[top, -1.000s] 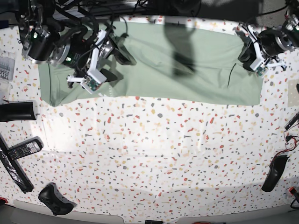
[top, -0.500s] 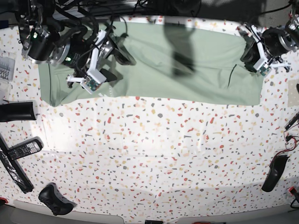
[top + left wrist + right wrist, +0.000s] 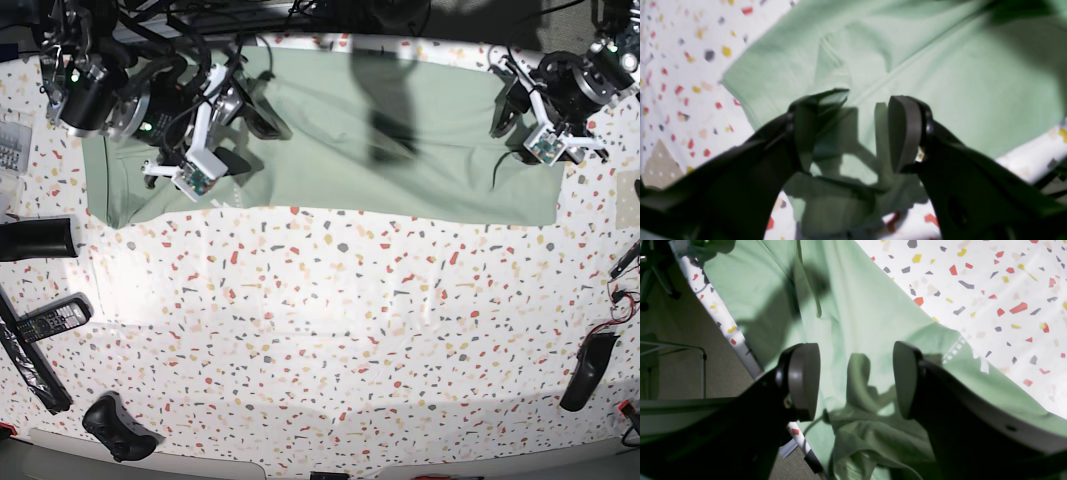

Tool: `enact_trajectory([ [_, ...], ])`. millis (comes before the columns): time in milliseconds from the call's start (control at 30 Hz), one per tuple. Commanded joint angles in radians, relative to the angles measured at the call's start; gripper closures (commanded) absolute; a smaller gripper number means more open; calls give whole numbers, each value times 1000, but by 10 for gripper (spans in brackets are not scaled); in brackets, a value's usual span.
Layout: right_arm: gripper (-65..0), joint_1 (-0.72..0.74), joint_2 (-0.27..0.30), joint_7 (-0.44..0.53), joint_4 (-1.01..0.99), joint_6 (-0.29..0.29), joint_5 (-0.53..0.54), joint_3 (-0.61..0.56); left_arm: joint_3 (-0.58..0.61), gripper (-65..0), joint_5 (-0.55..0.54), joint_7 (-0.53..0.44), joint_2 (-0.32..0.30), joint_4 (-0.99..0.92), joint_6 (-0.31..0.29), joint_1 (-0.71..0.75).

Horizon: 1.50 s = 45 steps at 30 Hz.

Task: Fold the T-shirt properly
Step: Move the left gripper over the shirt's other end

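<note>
The pale green T-shirt (image 3: 400, 160) lies spread in a wide band along the far side of the speckled table. My right gripper (image 3: 262, 108) is open over its left part; in the right wrist view the gripper (image 3: 855, 380) hangs well above the T-shirt (image 3: 840, 306) near the table's far edge. My left gripper (image 3: 507, 108) is open over the shirt's right end; in the left wrist view the gripper (image 3: 850, 130) hangs well above the T-shirt (image 3: 940, 66) near a corner and a seam. Neither holds cloth.
A black cylinder (image 3: 35, 238), remote controls (image 3: 45, 322) and a game controller (image 3: 115, 428) lie at the left. A black object (image 3: 585, 370) lies at the right edge. The table's far edge (image 3: 740, 340) drops to the floor beside the right gripper.
My left gripper has opened and turned a little over the shirt's right end. The right arm and the shirt have not moved.
</note>
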Motion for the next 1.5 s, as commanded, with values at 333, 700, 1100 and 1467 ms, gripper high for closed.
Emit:
enact_trajectory([
  [333,-338,8,8,23,17,6,19,5,-5,-309,111,-106,-17,21,7,-3],
  [700,-338,8,8,23,17,6,19,6,-5,-305,163,-134,-17,38,121,-20],
  [1100,-338,8,8,24,17,6,19,5,32,-305,132,-139,-16,-8,-46,-79],
  [1467,-338,7,8,23,17,6,19,5,163,-305,98,-4,-17,-290,182,-360],
])
